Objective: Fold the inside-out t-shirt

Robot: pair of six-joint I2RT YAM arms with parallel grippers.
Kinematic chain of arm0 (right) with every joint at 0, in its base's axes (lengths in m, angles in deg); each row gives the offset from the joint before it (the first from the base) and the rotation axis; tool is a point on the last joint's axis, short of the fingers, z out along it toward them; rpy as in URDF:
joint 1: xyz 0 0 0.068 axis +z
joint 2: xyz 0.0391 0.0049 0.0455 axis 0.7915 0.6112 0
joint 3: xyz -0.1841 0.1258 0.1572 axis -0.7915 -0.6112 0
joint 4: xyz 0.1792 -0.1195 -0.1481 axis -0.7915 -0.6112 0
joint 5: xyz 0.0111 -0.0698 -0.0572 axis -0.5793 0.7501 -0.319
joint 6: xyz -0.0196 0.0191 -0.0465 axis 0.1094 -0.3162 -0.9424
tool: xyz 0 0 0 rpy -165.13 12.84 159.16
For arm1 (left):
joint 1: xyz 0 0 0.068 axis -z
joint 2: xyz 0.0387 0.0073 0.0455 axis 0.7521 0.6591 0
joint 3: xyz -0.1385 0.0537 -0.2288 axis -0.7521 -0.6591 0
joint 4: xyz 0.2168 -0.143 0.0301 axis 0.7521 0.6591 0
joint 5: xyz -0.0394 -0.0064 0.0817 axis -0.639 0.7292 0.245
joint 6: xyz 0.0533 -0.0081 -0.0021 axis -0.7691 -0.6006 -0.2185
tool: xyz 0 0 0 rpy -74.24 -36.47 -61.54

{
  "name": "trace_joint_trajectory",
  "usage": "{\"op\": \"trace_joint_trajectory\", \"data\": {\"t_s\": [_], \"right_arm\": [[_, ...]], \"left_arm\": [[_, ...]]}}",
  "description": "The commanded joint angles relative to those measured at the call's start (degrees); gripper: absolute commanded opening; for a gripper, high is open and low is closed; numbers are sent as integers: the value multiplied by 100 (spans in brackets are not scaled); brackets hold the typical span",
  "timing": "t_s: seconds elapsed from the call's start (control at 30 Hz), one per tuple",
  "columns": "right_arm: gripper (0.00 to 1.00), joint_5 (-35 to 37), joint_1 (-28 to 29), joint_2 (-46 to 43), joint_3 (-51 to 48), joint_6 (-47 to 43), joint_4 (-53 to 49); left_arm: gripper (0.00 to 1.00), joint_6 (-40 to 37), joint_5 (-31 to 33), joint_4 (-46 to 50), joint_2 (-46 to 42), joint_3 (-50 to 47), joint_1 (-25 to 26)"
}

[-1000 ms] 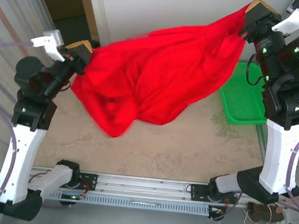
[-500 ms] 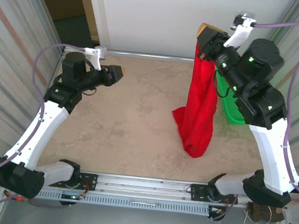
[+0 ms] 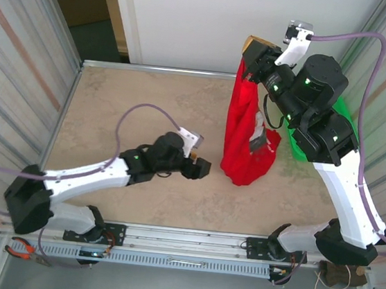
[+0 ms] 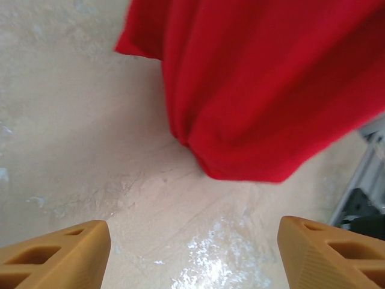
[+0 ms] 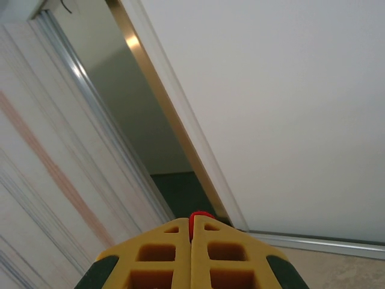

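The right fingers (image 3: 251, 50) were up high at the back of the surface (image 3: 128, 102). They were squeezed tight on the top of the red t-shirt (image 3: 245, 143). In the right wrist view a tiny bit of red cloth poked out from between the two shut yellow tips.

The t-shirt hung straight down from that grip in a long, bunched shape. Its lowest part was bunched near the surface, to the right of the middle. Whether it touched down could not be told. A small pale patch showed on the cloth about halfway down.

The left arm was stretched out low across the surface. The left fingers (image 3: 200, 170) pointed at the bottom of the t-shirt and sat just beside it, not touching. They were spread wide apart with nothing between them. In the left wrist view the red cloth hung just ahead of the two tan tips.

A green basket (image 3: 294, 141) sat to the right of the t-shirt, mostly hidden by the right arm. Red-handled pliers (image 3: 21, 247) lay by the left arm's base.
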State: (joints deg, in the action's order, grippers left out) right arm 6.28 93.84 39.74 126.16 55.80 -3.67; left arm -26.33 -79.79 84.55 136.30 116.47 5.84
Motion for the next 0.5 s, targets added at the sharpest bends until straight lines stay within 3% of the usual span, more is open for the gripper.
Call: {"op": "trace_joint_trajectory", "data": {"t_s": [0.0, 0.23, 0.27, 0.37, 0.47], "right_arm": [[0, 51, 166, -191, 112, -15, 398], [0, -221, 325, -160, 334, 193, 456], [0, -273, 322, -144, 389, 228, 460], [0, -309, 322, -102, 635, 217, 375], [0, -245, 309, -143, 768, 124, 327]], "left_arm": [[75, -292, 646, -416, 495, 414, 39], [76, -637, 732, -473, 1253, 1244, 15], [67, -701, 608, -472, 1293, 1363, -6], [2, -874, 397, -205, 1012, 1604, -97], [0, -907, 360, 407, 254, 1737, -241]]}}
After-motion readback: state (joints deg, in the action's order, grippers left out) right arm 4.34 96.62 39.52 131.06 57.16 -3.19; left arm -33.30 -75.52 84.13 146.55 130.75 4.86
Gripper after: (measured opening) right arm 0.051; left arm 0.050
